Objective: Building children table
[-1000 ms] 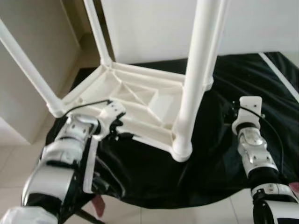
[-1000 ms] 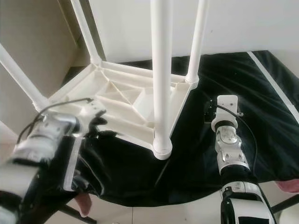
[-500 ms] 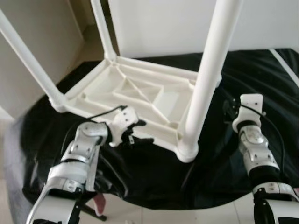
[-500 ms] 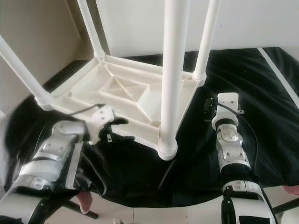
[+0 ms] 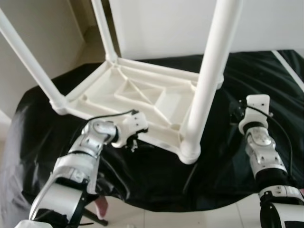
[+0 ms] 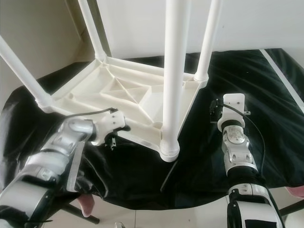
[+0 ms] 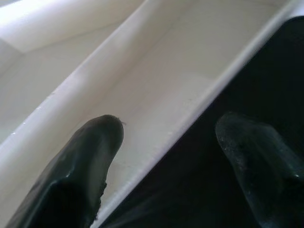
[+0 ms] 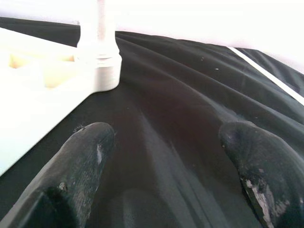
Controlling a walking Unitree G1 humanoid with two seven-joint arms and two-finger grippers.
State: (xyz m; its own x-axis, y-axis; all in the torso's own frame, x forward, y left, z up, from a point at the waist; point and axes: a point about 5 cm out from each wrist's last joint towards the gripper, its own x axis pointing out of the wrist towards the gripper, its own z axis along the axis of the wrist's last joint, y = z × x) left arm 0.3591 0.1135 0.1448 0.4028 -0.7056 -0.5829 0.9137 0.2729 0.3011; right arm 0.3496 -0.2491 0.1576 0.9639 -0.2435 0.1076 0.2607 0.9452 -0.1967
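Your left gripper (image 7: 166, 137), fingers spread wide astride the rim of the upturned table (image 5: 142, 95) at 6 o'clock, readies a steadying grasp; right gripper (image 8: 166, 142) hovers open at 3 o'clock.

A black cloth (image 5: 247, 80) lies rumpled across the middle of the scene, with a white stripe (image 5: 289, 71) at its far right. A white wall (image 5: 161, 26) stands at the far side, pale floor tiles (image 5: 156, 218) nearest (a pink scrap (image 5: 99, 208) shows near left).
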